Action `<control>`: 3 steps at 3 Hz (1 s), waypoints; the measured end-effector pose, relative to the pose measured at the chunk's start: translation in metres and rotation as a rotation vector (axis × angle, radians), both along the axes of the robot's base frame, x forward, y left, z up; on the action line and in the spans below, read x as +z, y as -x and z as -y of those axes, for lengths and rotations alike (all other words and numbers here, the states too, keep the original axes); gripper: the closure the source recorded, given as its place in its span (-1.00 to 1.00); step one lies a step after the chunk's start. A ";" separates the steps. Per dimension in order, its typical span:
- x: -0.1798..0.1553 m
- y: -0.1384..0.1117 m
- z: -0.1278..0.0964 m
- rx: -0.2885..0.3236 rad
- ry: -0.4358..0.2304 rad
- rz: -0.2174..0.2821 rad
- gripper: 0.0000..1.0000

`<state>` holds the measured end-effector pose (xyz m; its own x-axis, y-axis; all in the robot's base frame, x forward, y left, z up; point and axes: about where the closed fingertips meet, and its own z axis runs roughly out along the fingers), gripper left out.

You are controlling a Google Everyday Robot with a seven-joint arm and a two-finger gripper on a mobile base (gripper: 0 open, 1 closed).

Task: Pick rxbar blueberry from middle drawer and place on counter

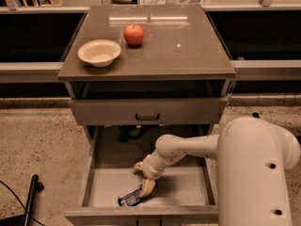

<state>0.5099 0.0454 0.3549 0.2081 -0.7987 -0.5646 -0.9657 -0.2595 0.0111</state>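
Now gripper [143, 178] by rxbar blueberry [130, 199], mid drawer [188, 185]

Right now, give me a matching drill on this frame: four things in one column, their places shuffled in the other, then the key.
1. rxbar blueberry
2. red apple
3. bowl
4. pincer

A. on the counter, near its left front corner
B. lying on the middle drawer floor, by its front wall
C. on the counter, farther back than the bowl and to its right
D. down inside the middle drawer, just above the bar

Pairs: 1-B, 2-C, 3-A, 4-D
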 end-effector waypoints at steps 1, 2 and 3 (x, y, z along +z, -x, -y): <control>0.009 -0.012 0.003 -0.039 -0.034 0.025 -0.40; 0.020 -0.020 0.002 -0.068 -0.070 0.050 -0.38; 0.024 -0.017 -0.002 -0.050 -0.083 0.052 -0.38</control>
<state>0.5267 0.0472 0.3791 0.1996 -0.7596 -0.6190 -0.9763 -0.2085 -0.0589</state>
